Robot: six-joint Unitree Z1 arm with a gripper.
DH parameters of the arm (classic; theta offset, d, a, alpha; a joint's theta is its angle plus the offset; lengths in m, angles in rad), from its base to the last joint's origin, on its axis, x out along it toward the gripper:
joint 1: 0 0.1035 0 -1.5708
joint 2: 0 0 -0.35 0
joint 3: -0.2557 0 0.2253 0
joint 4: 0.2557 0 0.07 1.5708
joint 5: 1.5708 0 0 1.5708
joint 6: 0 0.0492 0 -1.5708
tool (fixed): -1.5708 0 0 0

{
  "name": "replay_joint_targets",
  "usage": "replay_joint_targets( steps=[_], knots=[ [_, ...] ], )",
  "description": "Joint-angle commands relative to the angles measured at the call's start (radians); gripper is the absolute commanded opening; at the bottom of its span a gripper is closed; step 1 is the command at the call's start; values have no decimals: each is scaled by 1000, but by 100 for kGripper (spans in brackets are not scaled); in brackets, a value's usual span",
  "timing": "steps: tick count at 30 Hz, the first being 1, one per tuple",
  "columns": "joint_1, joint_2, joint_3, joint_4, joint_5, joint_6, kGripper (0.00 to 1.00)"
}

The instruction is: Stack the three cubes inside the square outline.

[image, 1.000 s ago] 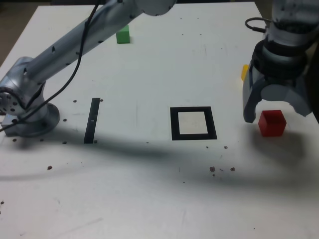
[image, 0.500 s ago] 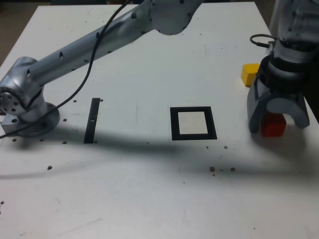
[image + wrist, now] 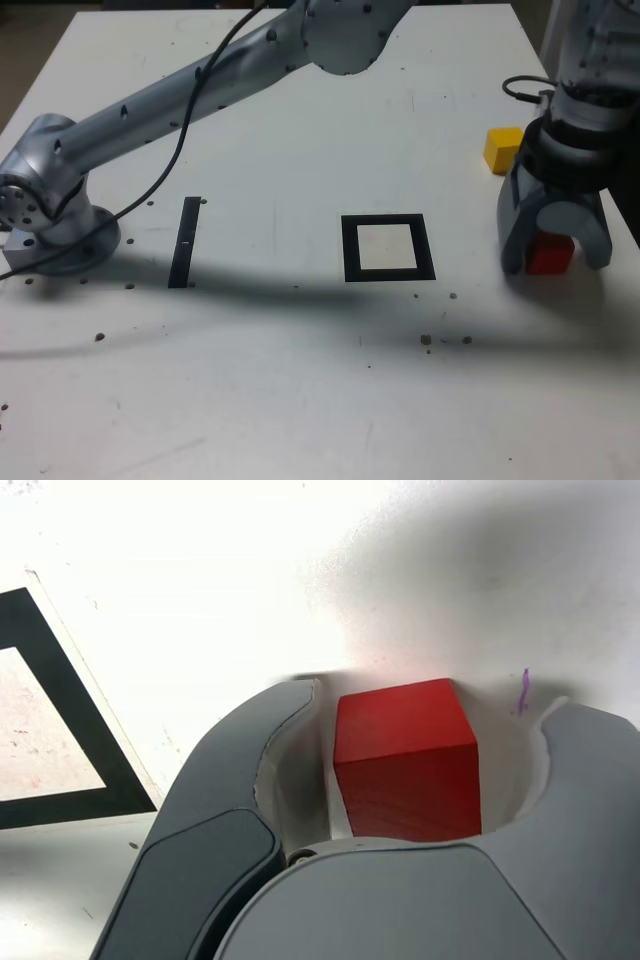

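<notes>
Cubes in view: two. One red cube point(image 3: 549, 254), one yellow cube point(image 3: 502, 149). Green cube: none showing.

Square outline point(image 3: 388, 248): one, black frame, pale middle.

Thin black strip point(image 3: 185, 241): one.

Robot arm point(image 3: 190, 95): one. Gripper point(image 3: 554, 262): one, with two grey fingers point(image 3: 514, 222).

Black cable point(image 3: 160, 130) along arm: one.

White table point(image 3: 300, 400): one.

Small dark specks point(image 3: 445, 340) on table: many, too small to count well.

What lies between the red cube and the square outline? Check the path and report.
One gripper finger. The red cube sits between the gripper's fingers, and that finger and bare table separate it from the square outline. The yellow cube sits farther back, off that path.
</notes>
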Motion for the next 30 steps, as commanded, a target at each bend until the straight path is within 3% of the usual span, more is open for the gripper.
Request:
replay_joint_targets(
  steps=[1,17,22,30],
  knots=[
    [2,7,-10,9,8,0,67],
    [11,-4,-13,11,21,2,52],
    [12,-7,-16,11,3,5,49],
    [12,-44,-2,12,-18,7,35]
  ],
)
